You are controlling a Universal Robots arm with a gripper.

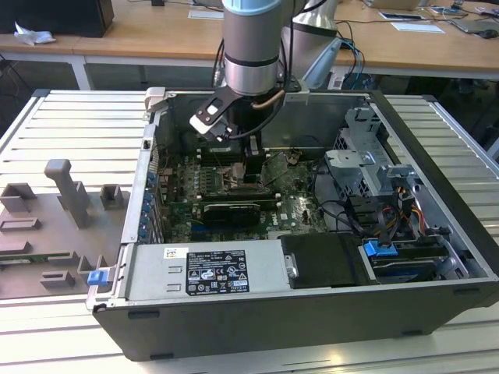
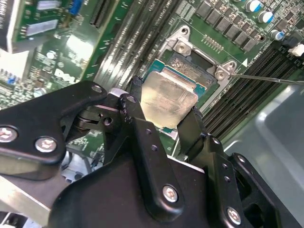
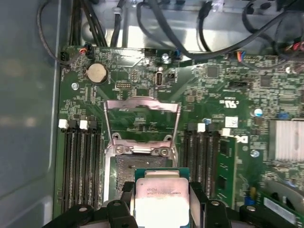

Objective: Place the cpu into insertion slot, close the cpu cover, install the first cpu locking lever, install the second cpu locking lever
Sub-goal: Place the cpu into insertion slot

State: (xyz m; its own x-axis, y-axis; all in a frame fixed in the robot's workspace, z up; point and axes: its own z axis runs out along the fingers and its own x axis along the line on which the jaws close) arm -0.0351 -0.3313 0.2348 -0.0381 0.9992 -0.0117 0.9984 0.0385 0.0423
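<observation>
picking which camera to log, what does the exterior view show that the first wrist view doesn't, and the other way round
Exterior view: the arm, the whole open case, a grey fixture beside it at the exterior view's left, and the power supply.
First wrist view: the gripper shut on the cpu at the slot, the cover open, and a coin battery.
Both: the green board and black cables.
</observation>
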